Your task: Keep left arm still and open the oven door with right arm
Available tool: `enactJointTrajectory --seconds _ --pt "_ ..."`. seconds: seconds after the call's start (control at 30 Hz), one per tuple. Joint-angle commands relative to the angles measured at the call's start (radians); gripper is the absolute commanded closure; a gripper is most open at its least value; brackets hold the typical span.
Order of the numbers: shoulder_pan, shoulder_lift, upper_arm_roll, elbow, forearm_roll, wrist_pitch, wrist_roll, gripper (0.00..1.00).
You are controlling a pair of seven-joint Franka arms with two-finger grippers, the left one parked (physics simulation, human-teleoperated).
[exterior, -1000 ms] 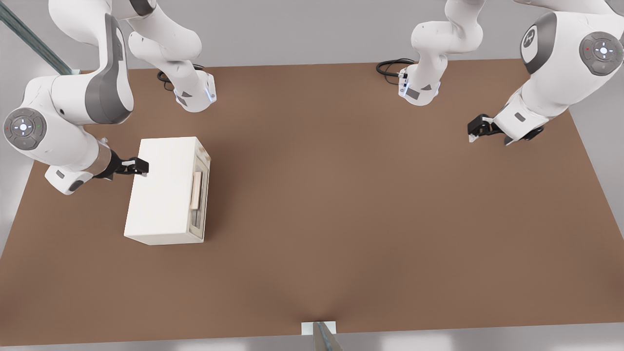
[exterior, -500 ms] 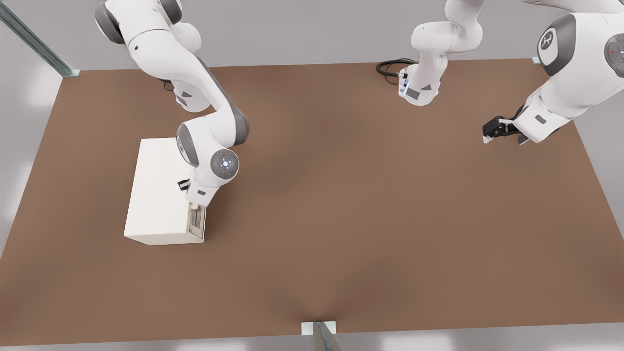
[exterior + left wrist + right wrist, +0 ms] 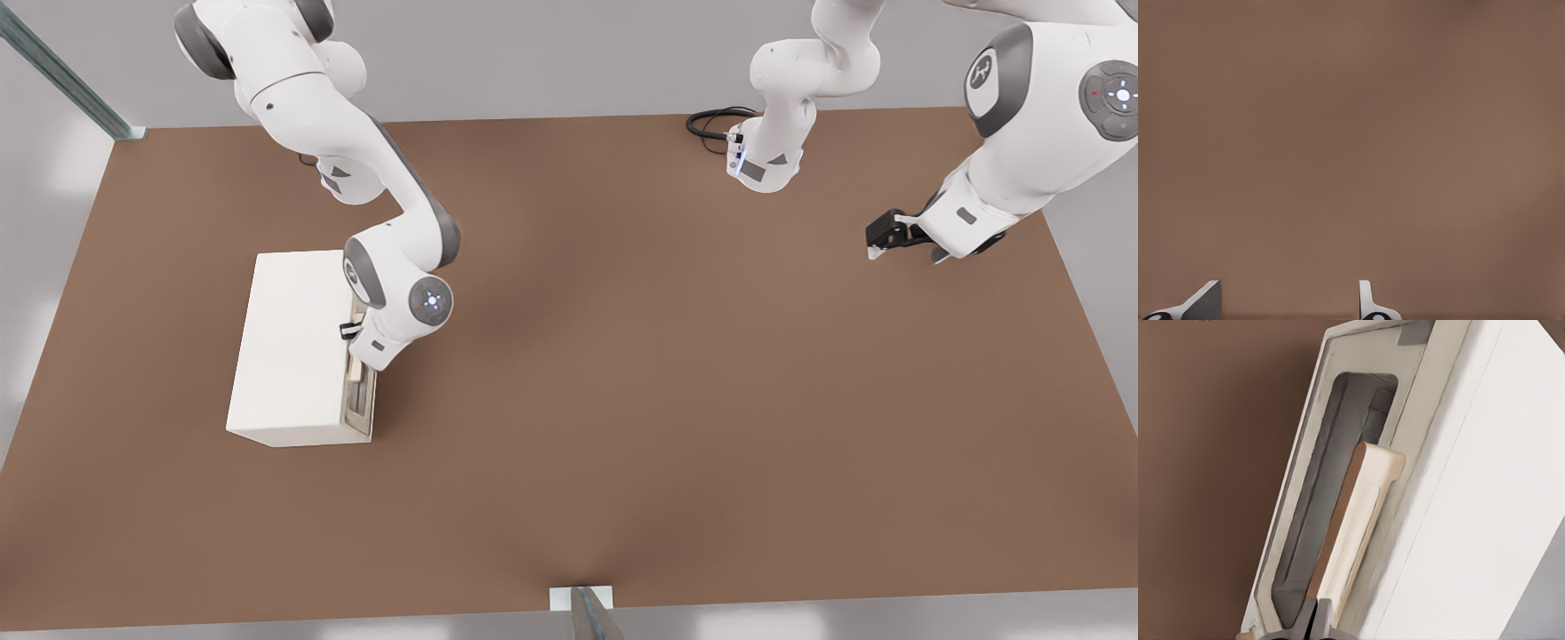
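Jaws appear pressed together, no gap visible between the dark fingertips in the right wrist view; whether they pinch anything cannot be told. Gripper (image 3: 1317, 623) sits right at the beige bar handle (image 3: 1361, 520), at its lower end. Handle runs along the oven door (image 3: 1331, 480), over the dark glass window (image 3: 1315, 520). Door looks flush with the cream oven (image 3: 289, 347), not swung out. Right arm (image 3: 391, 267) bends down over the oven's door side. Oven stands on the brown table (image 3: 667, 373), toward the front view's left
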Motion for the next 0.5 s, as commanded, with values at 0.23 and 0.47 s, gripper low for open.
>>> enactJointTrajectory --seconds 0.23,0.47 --pt "-0.028 -0.012 0.0 -0.035 -0.033 0.037 0.24 0.79" --pt "-0.032 -0.001 0.0 -0.033 -0.033 0.046 0.241 0.79"
